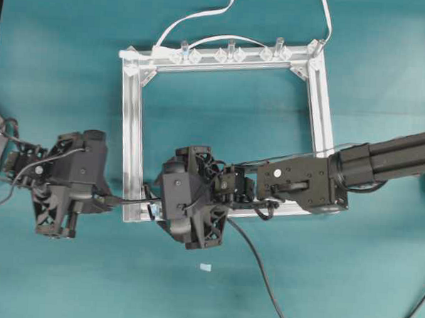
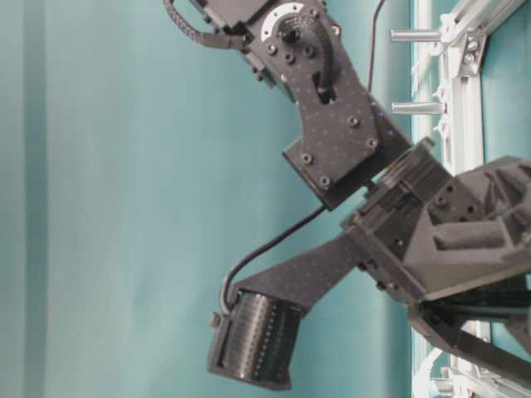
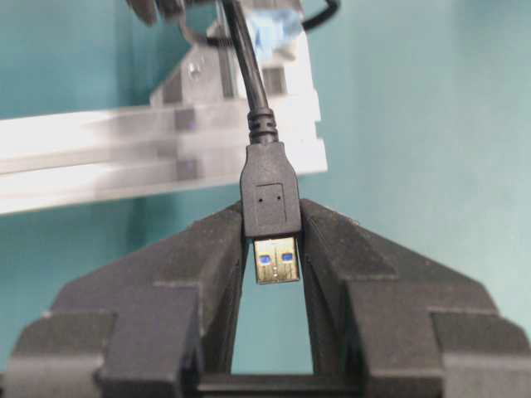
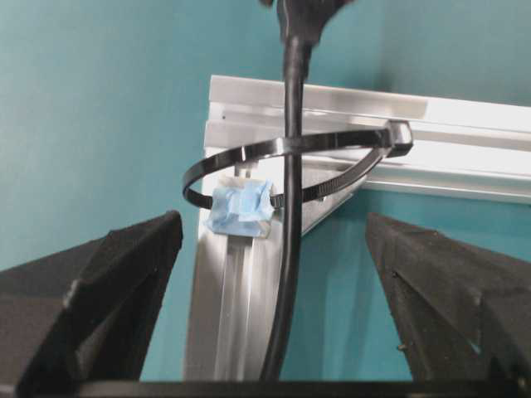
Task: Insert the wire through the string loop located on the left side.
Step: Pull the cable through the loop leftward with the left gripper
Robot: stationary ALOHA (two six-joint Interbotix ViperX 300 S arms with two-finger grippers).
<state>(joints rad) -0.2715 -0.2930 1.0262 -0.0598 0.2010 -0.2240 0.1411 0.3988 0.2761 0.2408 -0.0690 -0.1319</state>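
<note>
The wire's black plug [image 3: 271,199], silver tip toward the camera, is pinched between the fingers of my left gripper [image 3: 272,225], which is shut on it just left of the frame's near-left corner [image 1: 133,213]. From the plug the wire [image 4: 286,249] runs through the string loop [image 4: 332,145], a thin black band with a pale-blue bit [image 4: 239,207] at its base on that corner. My right gripper [image 4: 272,224] straddles the wire with its jaws wide open and apart from it. Overhead, the left gripper [image 1: 110,198] and right gripper [image 1: 153,201] face each other across the corner.
The aluminium frame [image 1: 132,126] lies flat on the teal table. Clear pegs [image 1: 231,52] and white cables [image 1: 198,16] sit along its far rail. The wire's slack [image 1: 260,265] trails to the front right. A small white scrap [image 1: 205,267] lies near the front.
</note>
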